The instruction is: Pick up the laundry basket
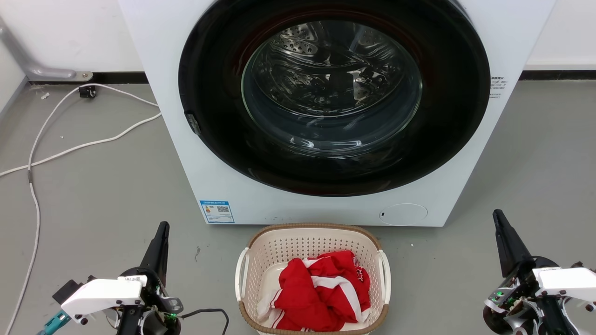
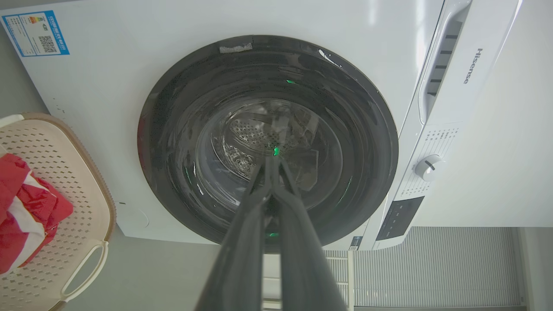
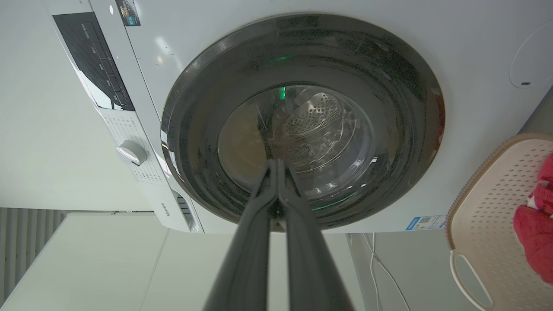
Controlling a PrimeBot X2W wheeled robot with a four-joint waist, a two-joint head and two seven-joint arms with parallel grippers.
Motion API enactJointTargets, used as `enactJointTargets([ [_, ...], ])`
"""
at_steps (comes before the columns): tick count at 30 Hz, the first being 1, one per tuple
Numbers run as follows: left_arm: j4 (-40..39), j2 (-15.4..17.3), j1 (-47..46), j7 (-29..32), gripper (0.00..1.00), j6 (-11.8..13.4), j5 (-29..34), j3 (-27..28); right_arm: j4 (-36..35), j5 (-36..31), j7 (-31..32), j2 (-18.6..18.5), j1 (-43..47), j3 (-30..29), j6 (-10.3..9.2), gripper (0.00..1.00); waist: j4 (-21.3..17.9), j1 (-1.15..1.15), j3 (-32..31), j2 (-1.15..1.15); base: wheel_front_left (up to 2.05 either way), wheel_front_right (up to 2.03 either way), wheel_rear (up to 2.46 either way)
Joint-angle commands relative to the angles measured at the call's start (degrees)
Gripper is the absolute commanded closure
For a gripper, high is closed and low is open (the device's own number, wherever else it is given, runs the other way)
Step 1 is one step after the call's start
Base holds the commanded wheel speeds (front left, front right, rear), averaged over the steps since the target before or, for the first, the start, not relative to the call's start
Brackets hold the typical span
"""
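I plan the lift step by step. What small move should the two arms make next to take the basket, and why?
Probably open the jaws of the left gripper and right gripper first. Both are shut and stand apart from the laundry basket, one on each side. Its white handles are free, so opened jaws could then move in on them.

Laundry test area, more lab than home: a front-loading washer (image 1: 186, 139) stands on a bare grey floor (image 1: 93, 204) against a plain white wall (image 1: 70, 32). Loose cables (image 1: 29, 177) trail beside it, and a basket (image 1: 307, 228) of red clothes (image 1: 321, 288) sits in front.
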Motion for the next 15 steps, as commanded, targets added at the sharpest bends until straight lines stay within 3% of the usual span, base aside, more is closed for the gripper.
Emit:
enactJointTargets([
  [1, 0.04, -0.10, -0.51, 0.08, 1.00, 0.00, 0.11, 0.27, 0.04, -0.45, 0.13, 0.27, -0.71, -0.08, 0.00, 1.00, 0.00, 0.00, 0.00, 0.00, 0.00, 0.00, 0.00],
  [14, 0.04, -0.13, -0.51, 0.12, 1.00, 0.00, 0.18, 0.33, 0.05, -0.41, 0.18, 0.32, -0.72, -0.14, 0.00, 1.00, 0.00, 0.00, 0.00, 0.00, 0.00, 0.00, 0.00],
  [15, 0.00, -0.06, -0.01, 0.05, 0.00, 0.00, 0.01, 0.05, 0.00, -0.16, 0.04, 0.03, -0.01, -0.08, 0.00, 0.00, 0.00, 0.00, 0.00, 0.00, 0.00, 0.00, 0.00],
])
